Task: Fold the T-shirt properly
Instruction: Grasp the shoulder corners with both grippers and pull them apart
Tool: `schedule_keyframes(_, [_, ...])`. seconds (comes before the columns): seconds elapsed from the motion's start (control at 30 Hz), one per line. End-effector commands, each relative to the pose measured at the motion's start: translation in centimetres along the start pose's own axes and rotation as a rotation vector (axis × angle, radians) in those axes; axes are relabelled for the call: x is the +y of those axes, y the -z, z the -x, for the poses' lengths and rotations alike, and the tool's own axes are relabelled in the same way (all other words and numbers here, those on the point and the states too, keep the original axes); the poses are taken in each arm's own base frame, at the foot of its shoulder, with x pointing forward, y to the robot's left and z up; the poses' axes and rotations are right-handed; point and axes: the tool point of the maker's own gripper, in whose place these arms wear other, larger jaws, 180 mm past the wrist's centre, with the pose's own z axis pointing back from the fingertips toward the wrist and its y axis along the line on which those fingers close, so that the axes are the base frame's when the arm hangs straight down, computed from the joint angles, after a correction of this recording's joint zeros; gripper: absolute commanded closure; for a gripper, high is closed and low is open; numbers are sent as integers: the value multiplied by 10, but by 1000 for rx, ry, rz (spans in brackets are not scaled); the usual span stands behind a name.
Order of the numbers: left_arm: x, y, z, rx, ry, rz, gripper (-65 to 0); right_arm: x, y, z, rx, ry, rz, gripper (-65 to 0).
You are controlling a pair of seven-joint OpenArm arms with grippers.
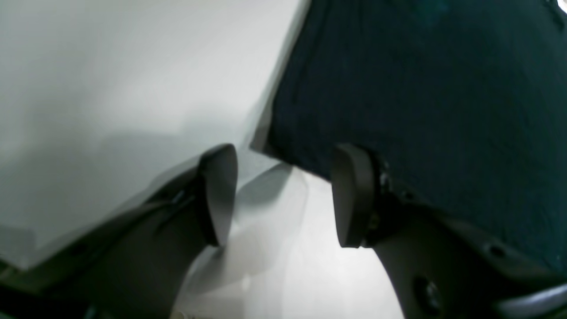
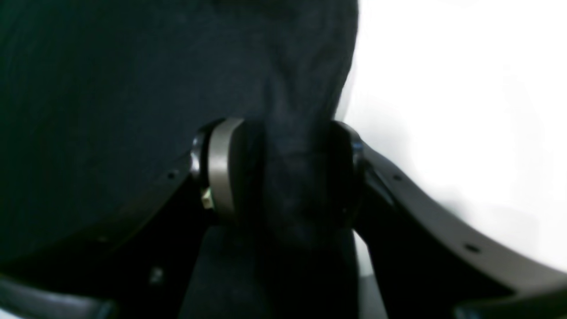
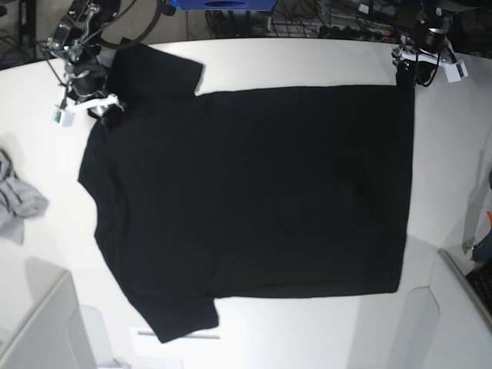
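Near edge, base view: bare white table [image 3: 307, 330]; a loose grey cloth [image 3: 17, 201] lies at the table's left side, apart from the shirt.

T-shirt [image 3: 254, 192]: spread flat across the middle of the table, plain black side up, no print showing. One sleeve points to the near-left, the other to the far-left; the straight hem runs down the view's right side. Few wrinkles.

Right gripper [image 2: 279, 173]: at the far-left of the base view, by the shoulder and upper sleeve. The wrist view shows a bunched ridge of black fabric between its part-open fingers [image 2: 221, 168], so it does not yet hold the T-shirt.

Left gripper [image 1: 283, 195]: at the far-right corner of the hem. Jaws stand wide apart with only table showing between them; the shirt's corner lies just beyond the fingertips, one finger [image 1: 352, 195] over the fabric edge. Nothing held.

Step in hand (judgement): taking both far corners before the first fold; neither is secured yet.

Risk 1: if the right arm grips and lifts alone, the cloth would drag askew and wrinkle.

Risk 2: the left jaws may close on bare table, or catch only one layer, since the corner is not between them.

Risk 3: the right gripper may close on a bunch, not a flat edge; the fold line may come out crooked.
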Motion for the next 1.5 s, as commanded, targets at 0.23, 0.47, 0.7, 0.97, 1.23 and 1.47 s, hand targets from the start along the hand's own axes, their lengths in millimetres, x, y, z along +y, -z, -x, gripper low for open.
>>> schedule_keyframes(0.23, [-5, 8, -15, -42, 1, 16, -326, 0, -2, -2, -4, -11, -2, -264])
schedule_keyframes(0.47, [-11, 15, -15, -33, -1, 32, -321, -2, -3, 0, 0, -11, 0, -261])
schedule_keyframes(0.7, [-4, 31, 12, 107, -54, 23, -142, -2, -3, 0, 1, -10, 2, -257])
schedule_keyframes(0.97, [-3, 30, 12, 113, -42, 21, 0, -4, -4, -1, -4, -6, 8, 0])
schedule_keyframes(1.23, [2, 7, -8, 113, 79, 12, 0, -4, -23, -3, -28, -13, 3, 0])
schedule_keyframes(1.47, [-11, -11, -18, 104, 160, 34, 0, 0, -52, -4, -52, -5, -19, 0])
